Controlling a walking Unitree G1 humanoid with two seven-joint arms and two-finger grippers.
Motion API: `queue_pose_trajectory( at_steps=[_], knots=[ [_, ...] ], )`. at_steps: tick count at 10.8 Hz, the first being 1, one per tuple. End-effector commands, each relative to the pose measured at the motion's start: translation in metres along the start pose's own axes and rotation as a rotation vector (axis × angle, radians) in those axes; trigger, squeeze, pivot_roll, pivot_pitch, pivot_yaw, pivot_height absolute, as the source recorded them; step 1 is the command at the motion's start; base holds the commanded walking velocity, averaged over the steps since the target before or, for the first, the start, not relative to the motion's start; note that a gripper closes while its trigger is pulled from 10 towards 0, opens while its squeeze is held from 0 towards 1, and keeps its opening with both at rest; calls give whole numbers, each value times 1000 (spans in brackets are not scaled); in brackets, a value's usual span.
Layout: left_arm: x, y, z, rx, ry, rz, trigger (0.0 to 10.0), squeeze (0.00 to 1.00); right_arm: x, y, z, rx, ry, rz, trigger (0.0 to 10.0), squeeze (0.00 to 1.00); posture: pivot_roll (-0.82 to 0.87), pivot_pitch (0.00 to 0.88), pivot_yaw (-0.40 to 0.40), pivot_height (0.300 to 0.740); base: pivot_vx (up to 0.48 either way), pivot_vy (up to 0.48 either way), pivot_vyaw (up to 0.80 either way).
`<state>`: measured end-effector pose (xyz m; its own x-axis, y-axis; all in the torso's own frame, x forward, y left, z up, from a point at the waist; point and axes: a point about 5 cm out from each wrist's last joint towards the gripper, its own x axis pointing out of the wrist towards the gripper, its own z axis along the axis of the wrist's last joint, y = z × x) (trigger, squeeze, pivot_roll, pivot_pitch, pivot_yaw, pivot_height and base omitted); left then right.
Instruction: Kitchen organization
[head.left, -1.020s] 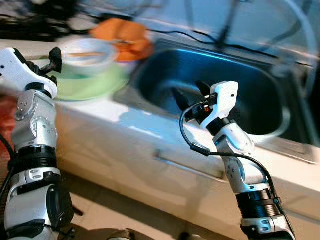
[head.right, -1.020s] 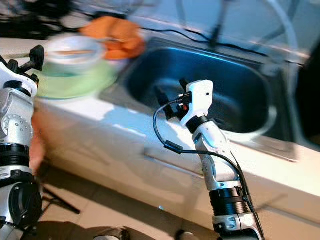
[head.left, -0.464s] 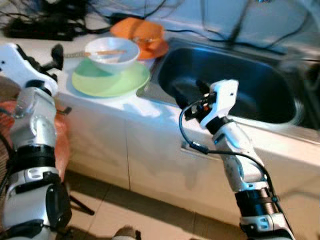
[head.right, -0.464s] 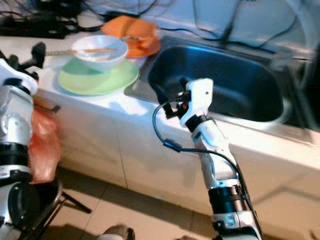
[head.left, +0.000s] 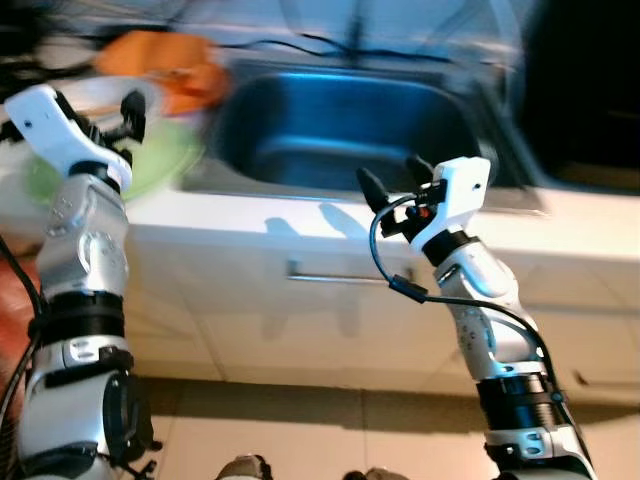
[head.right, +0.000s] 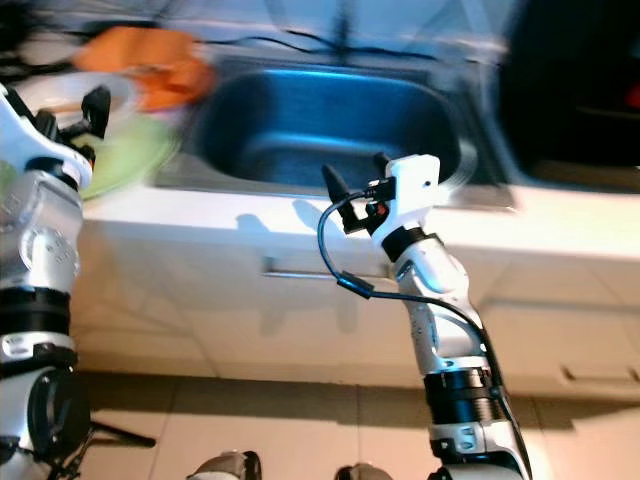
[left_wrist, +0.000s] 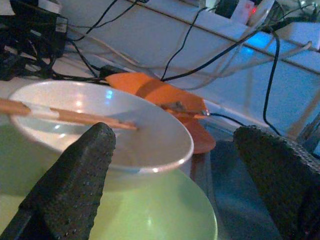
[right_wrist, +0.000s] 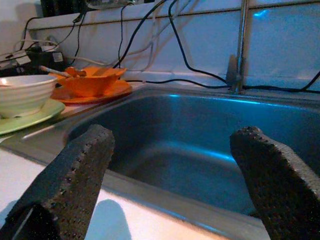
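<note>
Since earlier: my head camera has swung right, so the sink now sits centre and the dishes slide to the far left; the things themselves look unmoved.
Left gripper: fingers spread wide, grasping nothing, raised just near the white bowl, I judge to line up a grab.
Bowl: rests on the green plate, chopsticks laid across it, so it should lift as a set.
Orange dishes: stacked farther back, beside the sink's left rim.
Right gripper: released, empty, held over the counter edge facing the basin, likely waiting.
Blur: head views smeared.
</note>
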<state>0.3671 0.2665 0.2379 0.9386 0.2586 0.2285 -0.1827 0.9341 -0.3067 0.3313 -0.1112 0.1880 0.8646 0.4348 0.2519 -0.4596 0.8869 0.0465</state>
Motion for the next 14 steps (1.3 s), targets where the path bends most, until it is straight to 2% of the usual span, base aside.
queue_pose_trajectory(
  at_steps=[1, 4, 5, 7, 9, 10, 12, 14],
  knots=[
    [-5, 5, 10, 33, -75, 64, 10000, 0, 2, 1, 2, -5, -11, 6, 10000, 0, 45, 84, -26, 740, 0, 0, 0],
    [-19, 5, 3, 119, -99, 129, 10000, 0, 3, 4, 2, -21, -15, 25, 10000, 0, 47, 85, -28, 740, 0, 0, 0],
    [-27, 11, -3, 125, -95, 199, 10000, 0, 3, 5, 3, -33, -18, 31, 10000, 0, 46, 84, -28, 740, 0, 0, 431],
    [-34, 19, -14, 85, -56, 243, 10000, 0, 3, 5, 3, -35, -18, 32, 10000, 0, 45, 85, -32, 740, 0, 0, 322],
    [-31, 24, -13, 63, -54, 262, 10000, 0, 1, 5, 3, -41, -17, 33, 10000, 0, 36, 89, -37, 740, 0, 0, 0],
    [-25, 30, -9, 57, -55, 275, 10000, 0, -1, 4, 4, -47, -15, 35, 10000, 0, 29, 94, -38, 740, 0, 0, 0],
    [-20, 31, -3, 47, -65, 268, 10000, 0, -4, 4, 3, -44, -8, 33, 10000, 0, 21, 109, -41, 740, 0, 0, 0],
    [-18, 14, 18, 97, -159, 198, 10000, 0, -3, 4, 11, -45, -46, 21, 10000, 0, 22, 113, -41, 740, 0, 0, 0]
  ],
)
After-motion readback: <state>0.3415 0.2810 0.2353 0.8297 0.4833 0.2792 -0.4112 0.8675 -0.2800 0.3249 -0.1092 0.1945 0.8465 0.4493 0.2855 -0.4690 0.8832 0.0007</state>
